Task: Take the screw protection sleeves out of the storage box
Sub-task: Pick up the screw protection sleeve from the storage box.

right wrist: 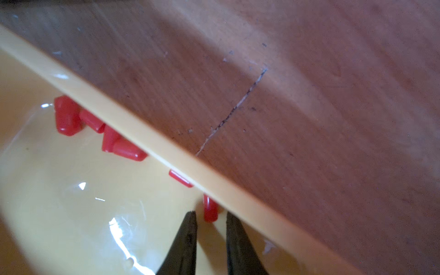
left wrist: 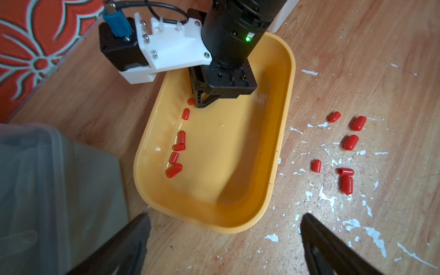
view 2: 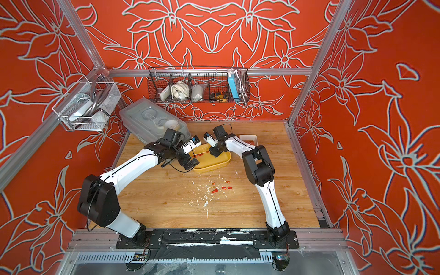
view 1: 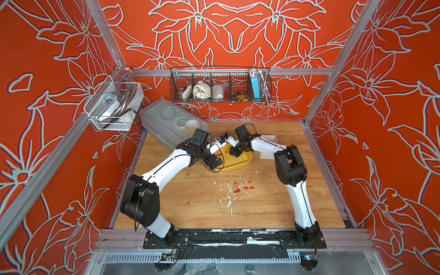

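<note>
Red sleeves [left wrist: 179, 147] are lying along the storage box [left wrist: 281, 142] wall, frame left. I'm straddling one with the right hand [right wrist: 210, 213], slightly parted, not pinching; next I'd close and lift. Left hand [left wrist: 225, 216] spread.

No lettering, label, brand, number or sign can be read on anything in view.

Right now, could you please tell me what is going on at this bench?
The right arm's fingers, slightly apart, are down inside the shallow yellow plastic tray, at one small red capsule-like sleeve beside the rim. Six sleeves lie along that wall; several others lie on the wooden table. The left arm's fingers hang wide open by the tray, holding nothing.
</note>
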Robot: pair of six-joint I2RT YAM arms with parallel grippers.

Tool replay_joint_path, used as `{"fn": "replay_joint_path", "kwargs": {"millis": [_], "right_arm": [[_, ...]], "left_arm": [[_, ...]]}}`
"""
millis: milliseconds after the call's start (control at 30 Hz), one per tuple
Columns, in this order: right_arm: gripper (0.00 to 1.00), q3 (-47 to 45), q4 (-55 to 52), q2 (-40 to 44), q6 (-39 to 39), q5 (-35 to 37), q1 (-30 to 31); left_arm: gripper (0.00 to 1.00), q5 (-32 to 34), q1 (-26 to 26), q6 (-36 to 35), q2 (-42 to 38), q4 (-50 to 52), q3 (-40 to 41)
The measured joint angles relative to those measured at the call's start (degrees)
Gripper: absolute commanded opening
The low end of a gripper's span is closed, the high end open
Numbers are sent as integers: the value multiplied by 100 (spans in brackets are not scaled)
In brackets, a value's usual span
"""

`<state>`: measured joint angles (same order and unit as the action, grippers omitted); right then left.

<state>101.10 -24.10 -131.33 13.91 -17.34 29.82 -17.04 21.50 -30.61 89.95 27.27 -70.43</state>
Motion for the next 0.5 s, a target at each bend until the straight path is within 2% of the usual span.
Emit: {"fn": "replay_joint_path", "kwargs": {"millis": [500], "right_arm": [[24, -376, 332, 164, -299, -291, 13]], "left_arm": [[98, 4, 0, -9, -33, -2, 7]]}}
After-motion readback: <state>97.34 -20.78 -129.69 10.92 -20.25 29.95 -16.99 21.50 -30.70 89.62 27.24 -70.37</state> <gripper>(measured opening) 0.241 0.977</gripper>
